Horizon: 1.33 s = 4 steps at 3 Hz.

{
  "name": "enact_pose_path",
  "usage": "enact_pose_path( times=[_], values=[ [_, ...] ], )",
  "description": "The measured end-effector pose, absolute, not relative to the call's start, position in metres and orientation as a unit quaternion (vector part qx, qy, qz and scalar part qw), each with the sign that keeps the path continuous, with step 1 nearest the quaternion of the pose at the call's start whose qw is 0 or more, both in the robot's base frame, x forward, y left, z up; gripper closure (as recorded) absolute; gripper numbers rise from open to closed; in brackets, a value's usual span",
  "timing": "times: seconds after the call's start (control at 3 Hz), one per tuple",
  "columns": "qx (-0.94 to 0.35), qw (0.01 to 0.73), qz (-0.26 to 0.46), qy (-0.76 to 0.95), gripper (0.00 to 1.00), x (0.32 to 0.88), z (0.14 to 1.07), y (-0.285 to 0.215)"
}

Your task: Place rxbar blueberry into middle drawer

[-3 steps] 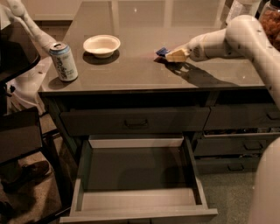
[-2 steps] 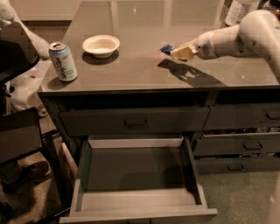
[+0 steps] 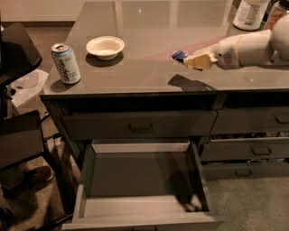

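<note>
The rxbar blueberry (image 3: 179, 55), a small dark blue bar, sticks out of the tip of my gripper (image 3: 192, 60). The gripper is shut on it and holds it a little above the grey counter (image 3: 149, 72), right of centre. Its shadow lies on the counter just below it. The arm reaches in from the right edge. The middle drawer (image 3: 84, 180) is pulled wide open below the counter's front edge, down and to the left of the gripper. Its flat grey floor shows, with a small pale patch in the front right corner.
A white-and-blue soda can (image 3: 66, 63) stands at the counter's front left, with a white bowl (image 3: 105, 47) behind it. A white jar (image 3: 249, 13) stands at the back right. A shut top drawer (image 3: 140, 126) sits above the open one, with narrower drawers (image 3: 253, 151) on the right. Dark furniture (image 3: 18, 135) stands on the left.
My gripper has moved a little to the right with the blue bar in it. Its shadow now lies apart from it on the counter. The drawer, can and bowl have not moved.
</note>
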State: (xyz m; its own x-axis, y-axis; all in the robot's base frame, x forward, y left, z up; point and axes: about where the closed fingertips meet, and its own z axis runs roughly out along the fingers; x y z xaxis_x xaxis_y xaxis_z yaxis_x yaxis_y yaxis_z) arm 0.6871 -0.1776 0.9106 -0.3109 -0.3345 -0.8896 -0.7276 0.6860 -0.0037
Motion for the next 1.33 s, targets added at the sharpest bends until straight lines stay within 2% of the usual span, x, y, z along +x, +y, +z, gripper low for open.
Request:
enact_pose_path(
  times=[0.33,0.67,1.33],
  values=[
    [-0.353,0.464,0.219,0.783,1.00,0.639,0.909,-0.181],
    [-0.354,0.466,0.224,0.779,1.00,0.641,0.909,-0.181],
    [-0.410,0.460,0.263,0.743,1.00,0.579,0.882,-0.178]
  ],
)
